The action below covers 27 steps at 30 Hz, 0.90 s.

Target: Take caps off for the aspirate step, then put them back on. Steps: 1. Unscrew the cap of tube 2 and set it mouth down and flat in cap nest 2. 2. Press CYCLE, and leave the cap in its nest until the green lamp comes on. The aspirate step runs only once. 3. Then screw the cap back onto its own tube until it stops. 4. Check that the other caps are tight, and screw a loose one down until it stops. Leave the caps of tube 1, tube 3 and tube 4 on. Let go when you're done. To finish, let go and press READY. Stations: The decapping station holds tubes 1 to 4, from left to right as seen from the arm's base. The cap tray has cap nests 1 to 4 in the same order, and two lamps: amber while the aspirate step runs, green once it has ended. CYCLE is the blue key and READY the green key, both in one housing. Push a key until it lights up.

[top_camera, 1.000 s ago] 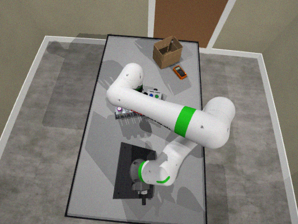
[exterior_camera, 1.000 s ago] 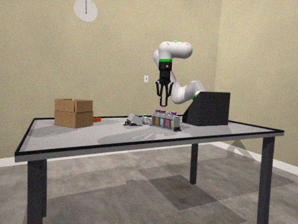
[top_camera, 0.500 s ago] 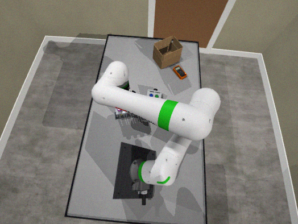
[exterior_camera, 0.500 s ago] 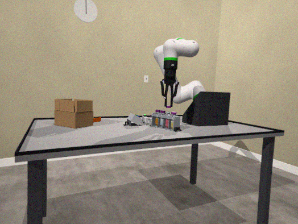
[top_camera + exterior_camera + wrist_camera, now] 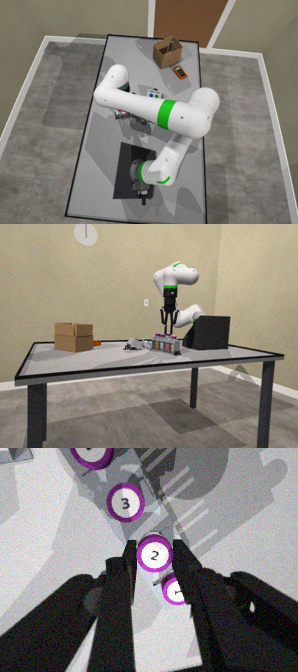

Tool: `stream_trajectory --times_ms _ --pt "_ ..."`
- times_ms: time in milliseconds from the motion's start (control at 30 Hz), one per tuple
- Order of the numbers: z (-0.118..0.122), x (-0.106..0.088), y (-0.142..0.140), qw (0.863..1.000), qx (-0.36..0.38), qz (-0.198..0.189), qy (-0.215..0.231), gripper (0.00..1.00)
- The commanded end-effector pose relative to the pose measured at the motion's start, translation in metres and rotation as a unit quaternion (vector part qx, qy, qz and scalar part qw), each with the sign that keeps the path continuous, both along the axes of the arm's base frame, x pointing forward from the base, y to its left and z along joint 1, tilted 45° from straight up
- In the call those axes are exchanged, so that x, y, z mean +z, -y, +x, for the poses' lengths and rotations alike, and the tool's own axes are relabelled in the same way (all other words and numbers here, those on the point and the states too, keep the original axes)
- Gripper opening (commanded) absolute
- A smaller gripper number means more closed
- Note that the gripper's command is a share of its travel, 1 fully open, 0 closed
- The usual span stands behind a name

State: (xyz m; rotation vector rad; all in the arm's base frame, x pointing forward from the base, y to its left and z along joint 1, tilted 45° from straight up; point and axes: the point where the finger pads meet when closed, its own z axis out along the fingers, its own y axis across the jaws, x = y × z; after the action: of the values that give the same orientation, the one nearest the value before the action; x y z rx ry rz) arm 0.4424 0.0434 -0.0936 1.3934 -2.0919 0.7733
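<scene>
Now gripper (image 5: 154, 550) clenched on cap 2 (image 5: 154, 554), apparently directly above open tube 2; axis vertical, cap 3 (image 5: 125, 502) beyond, cap 1 (image 5: 172, 591) nearer.

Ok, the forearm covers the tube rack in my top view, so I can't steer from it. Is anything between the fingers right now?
Observer: Yes. In the wrist view the gripper is shut on the purple cap marked 2.
Operator: Where does that sit against the other caps?
Observer: Cap 3 lies apart from it, further along the row. Cap 1 shows partly behind one finger on the near side.
Operator: And how low is the gripper?
Observer: In the exterior view it reaches down to about the level of the caps on the decapping station. I cannot tell whether cap 2 touches its tube.
</scene>
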Motion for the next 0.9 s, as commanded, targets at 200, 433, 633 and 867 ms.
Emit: stream_trajectory --times_ms 200,433,633,867 --pt "0.0006 0.0003 -0.0007 1.0 0.001 0.0 0.001 0.3" --pt "0.0002 -0.0022 0.0017 1.0 0.001 0.0 0.001 0.3" --pt "0.0 -0.0031 0.0026 1.0 0.001 0.0 0.001 0.3" --pt "-0.0003 -0.0056 0.0051 1.0 0.001 0.0 0.001 0.3"
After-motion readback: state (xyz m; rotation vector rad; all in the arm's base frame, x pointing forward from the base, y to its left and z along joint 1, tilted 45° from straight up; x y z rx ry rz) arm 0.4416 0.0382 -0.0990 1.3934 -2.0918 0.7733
